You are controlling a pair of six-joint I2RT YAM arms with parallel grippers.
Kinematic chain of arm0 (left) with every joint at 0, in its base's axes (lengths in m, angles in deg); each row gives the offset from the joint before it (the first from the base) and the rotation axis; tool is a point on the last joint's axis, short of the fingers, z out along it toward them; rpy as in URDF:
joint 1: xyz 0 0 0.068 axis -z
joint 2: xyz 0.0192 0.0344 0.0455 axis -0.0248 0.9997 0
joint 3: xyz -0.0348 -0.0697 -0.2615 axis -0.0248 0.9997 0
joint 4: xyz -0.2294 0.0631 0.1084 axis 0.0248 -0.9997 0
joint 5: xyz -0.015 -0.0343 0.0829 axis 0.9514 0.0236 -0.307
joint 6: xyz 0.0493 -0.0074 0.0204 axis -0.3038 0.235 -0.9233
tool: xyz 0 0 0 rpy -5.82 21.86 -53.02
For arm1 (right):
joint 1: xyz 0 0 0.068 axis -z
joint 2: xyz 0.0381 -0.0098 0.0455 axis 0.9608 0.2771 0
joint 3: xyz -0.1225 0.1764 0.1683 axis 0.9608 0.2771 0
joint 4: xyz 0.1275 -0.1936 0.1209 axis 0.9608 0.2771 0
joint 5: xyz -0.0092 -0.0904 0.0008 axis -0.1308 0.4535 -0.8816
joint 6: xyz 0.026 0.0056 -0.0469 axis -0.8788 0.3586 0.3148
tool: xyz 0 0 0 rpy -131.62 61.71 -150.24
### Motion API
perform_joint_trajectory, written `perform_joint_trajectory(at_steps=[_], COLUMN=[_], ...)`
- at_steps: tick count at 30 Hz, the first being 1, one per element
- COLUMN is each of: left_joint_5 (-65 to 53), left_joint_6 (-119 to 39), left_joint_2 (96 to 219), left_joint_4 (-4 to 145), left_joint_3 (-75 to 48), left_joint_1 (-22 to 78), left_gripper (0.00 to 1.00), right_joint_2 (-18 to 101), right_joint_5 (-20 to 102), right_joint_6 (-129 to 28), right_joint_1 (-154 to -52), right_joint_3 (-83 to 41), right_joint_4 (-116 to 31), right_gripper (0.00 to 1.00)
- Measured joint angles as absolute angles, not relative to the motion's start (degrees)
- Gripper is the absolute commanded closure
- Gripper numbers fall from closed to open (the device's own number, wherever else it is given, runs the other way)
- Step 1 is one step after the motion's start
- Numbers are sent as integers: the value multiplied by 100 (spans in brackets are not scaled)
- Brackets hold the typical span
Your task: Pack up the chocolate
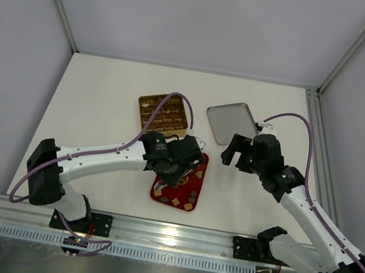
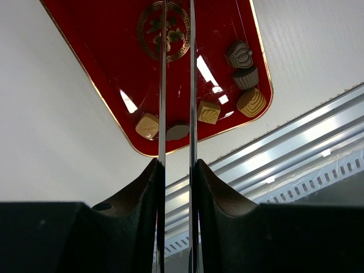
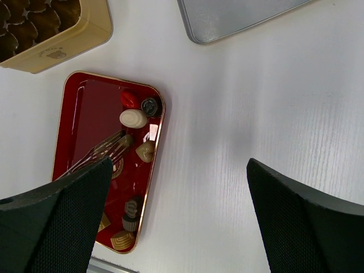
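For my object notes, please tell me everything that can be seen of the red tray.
The red tray is a glossy rounded rectangle with a thin gold rim and a round gold emblem in its middle. It lies flat on the white table, near the metal rail. Loose chocolates sit at both ends. The left pincer reaches over it.

You get bright, even overhead light with soft shadows. Glare streaks the glossy red tray and whitens the aluminium rail.
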State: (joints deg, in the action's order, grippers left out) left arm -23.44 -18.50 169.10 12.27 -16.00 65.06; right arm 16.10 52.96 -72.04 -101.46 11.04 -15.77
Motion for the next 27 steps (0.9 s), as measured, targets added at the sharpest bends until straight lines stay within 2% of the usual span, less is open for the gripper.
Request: perform_joint_trajectory(at_steps=[5, 18, 27], left_joint_5=[-2381, -2519, -2596], left_joint_6=[-1861, -1907, -2106], left_joint_2=[16910, 16490, 16361], left_joint_4=[1130, 831, 763], left_joint_3=[-1686, -2230, -2540], left_joint_1=[6506, 6401, 5210], left_gripper=[83, 84, 84], right_joint_2=[1614, 1732, 1912], right_joint_5=[5296, 5296, 5289], right_joint_6=[-7204, -7202, -7176], right_joint_1=[-10146, -10146, -10146], right_joint_3=[1104, 1102, 1086], right_joint_4=[-1558, -1558, -1573], right_gripper=[0, 0, 0])
